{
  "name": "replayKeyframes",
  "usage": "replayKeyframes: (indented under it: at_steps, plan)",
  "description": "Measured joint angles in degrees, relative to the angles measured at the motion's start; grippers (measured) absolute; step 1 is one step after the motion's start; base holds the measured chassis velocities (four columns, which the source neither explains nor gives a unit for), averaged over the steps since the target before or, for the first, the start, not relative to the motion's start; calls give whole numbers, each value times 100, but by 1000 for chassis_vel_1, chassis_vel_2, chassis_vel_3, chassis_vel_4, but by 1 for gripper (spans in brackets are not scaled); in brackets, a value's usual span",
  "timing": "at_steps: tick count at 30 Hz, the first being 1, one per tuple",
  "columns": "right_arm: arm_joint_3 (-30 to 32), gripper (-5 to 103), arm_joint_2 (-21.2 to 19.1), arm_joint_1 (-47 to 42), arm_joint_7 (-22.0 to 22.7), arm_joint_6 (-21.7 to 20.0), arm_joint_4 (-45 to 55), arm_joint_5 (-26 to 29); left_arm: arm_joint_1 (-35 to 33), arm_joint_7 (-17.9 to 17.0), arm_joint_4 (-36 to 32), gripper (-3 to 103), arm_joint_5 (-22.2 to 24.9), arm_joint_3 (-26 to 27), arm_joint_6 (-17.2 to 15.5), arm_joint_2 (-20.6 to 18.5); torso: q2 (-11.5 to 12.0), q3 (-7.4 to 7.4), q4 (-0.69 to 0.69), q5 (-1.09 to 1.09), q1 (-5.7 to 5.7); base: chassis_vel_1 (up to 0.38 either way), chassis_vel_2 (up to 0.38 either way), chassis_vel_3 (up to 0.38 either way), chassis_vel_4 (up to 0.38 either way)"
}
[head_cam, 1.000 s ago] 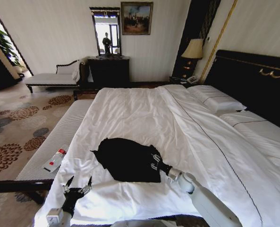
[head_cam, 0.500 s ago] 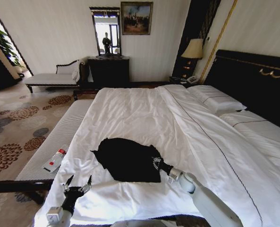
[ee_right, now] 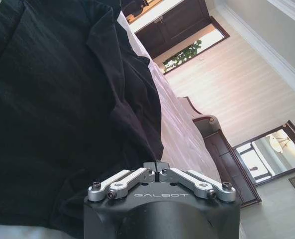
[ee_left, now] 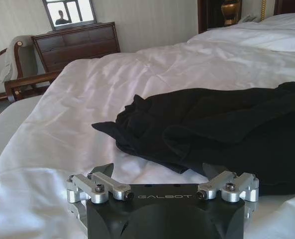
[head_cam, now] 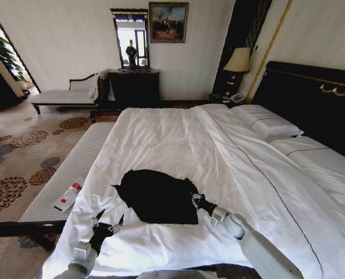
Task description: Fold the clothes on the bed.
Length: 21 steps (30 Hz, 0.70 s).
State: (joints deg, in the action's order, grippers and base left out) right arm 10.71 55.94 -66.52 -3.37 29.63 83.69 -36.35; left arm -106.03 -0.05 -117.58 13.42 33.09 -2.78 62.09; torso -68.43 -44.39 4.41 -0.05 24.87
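While the black T-shirt (head_cam: 157, 196) lies rumpled on the near part of the bed (head_cam: 178, 145), the head view shows the right gripper (head_cam: 194, 200) at the garment's right edge and the left gripper (head_cam: 108, 224) low over bare white sheet, near the shirt's front-left side but apart from it, prongs spread. A grey bench (head_cam: 67, 177) runs along the bed's left side with a small white-and-red item (head_cam: 67, 196) lying on it. From the left wrist, the left gripper (ee_left: 162, 184) points open-jawed at the T-shirt (ee_left: 212, 127), a soft, matte heap with overlapping folds and one pointed flap reaching onto the smooth, faintly creased bedding (ee_left: 87, 99). From the right wrist, the right gripper (ee_right: 158, 175) has its metal fingertips pressed together, black cloth of the T-shirt (ee_right: 52, 99) lying right against them; whether any fabric sits pinched between them cannot be told. The risk appears twofold: limp, layered cotton could slip out or bring along extra layers, bunching rather than folding flat, and the loose sheet beneath could be caught up with it.
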Motion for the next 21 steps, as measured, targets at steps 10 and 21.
replayKeyframes:
  at_steps: [10, 21]
  plan:
    - [87, 0, 11, -58, 3, -22, 11, -8, 1173, -81, 631, 100, 282, -646, -58, -252, 0, 0, 0, 1, 0, 0, 0, 0, 0]
    - [239, 0, 8, -200, 3, -54, 63, -27, 2117, -82, 1373, 100, 518, -1296, -146, -432, 1, 0, 0, 1, 0, 0, 0, 0, 0]
